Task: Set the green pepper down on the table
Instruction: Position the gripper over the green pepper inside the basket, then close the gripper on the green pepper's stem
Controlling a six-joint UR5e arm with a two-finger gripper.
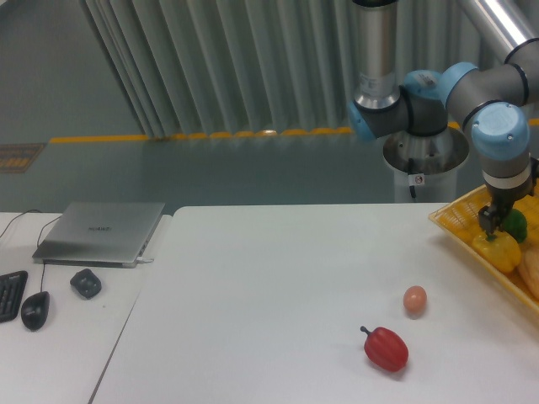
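Counting peppers first: three in all. One green pepper (514,225) sits in the yellow basket (450,220) at the far right edge, only partly showing behind my pincer (489,225). One yellow pepper (498,250) lies in the same basket, just in front of the green one and touching or nearly touching it. One red pepper (386,348) lies out on the table (269,303), stem pointing left, well apart from the basket.

One small peach-coloured ball or egg (414,300) rests on the table too, just behind and to the right of the red pepper. Something pale orange peeks in at the basket's right edge, too cut off for me to name.

My pincer hangs above the basket, in the picture right at the green pepper's left side and just above the yellow one. My fingers are dark and small here, and I cannot tell whether they are apart.

Crowding me: the yellow pepper sits directly under my fingertips, and the basket's near rim runs just below it.

Off to the left, on the adjoining desk (59,337): one closed laptop (101,232), one black mouse (34,310), one dark lump (86,283) beside it, and a corner of one keyboard (10,295).
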